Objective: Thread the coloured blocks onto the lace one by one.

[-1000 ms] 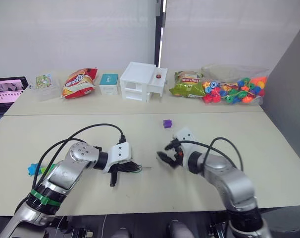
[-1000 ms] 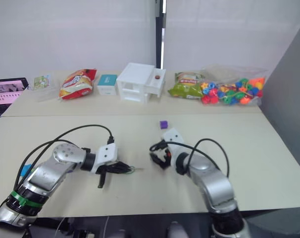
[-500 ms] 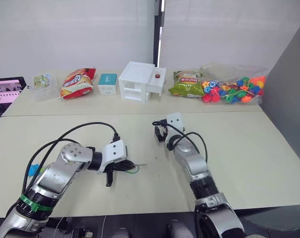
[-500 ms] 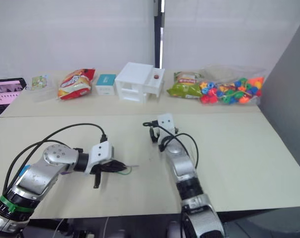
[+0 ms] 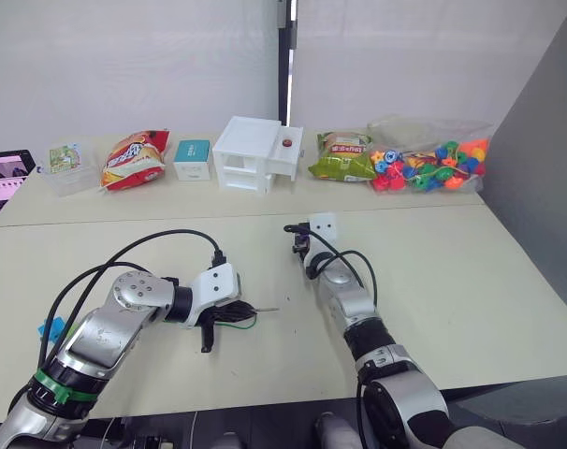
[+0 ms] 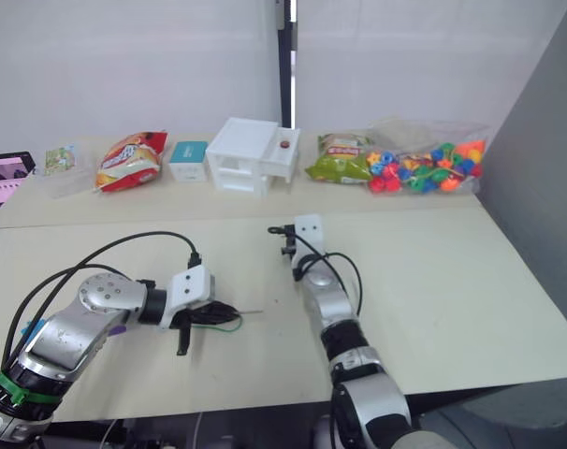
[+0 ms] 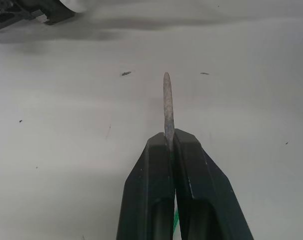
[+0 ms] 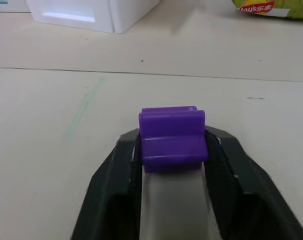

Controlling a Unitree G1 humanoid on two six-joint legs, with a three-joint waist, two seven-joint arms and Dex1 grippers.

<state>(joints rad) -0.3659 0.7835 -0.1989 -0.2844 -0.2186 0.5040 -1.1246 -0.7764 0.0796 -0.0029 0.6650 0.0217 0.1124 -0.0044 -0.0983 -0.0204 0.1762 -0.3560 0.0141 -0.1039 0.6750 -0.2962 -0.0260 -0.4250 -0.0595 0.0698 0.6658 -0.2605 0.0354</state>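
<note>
My left gripper (image 5: 235,311) is shut on the lace (image 5: 239,324), a thin green cord looped on the table under it. The lace's stiff pale tip (image 7: 167,102) pokes out past the fingertips just above the tabletop. Further back, near the table's middle, my right gripper (image 5: 299,247) has its two fingers pressed against both sides of a purple block (image 8: 172,134) that rests on the table. A blue block (image 5: 48,328) lies at the left edge, beside my left arm.
Along the back stand a white drawer box (image 5: 255,154), a teal box (image 5: 192,159), two snack bags (image 5: 129,159) (image 5: 340,154), a clear bag of round beads (image 5: 428,164), a clear tub (image 5: 66,157) and a tablet (image 5: 3,173).
My right gripper has swung from beside the left gripper back to the purple block and closed around it. The left gripper kept its hold on the lace. The camera shifted.
</note>
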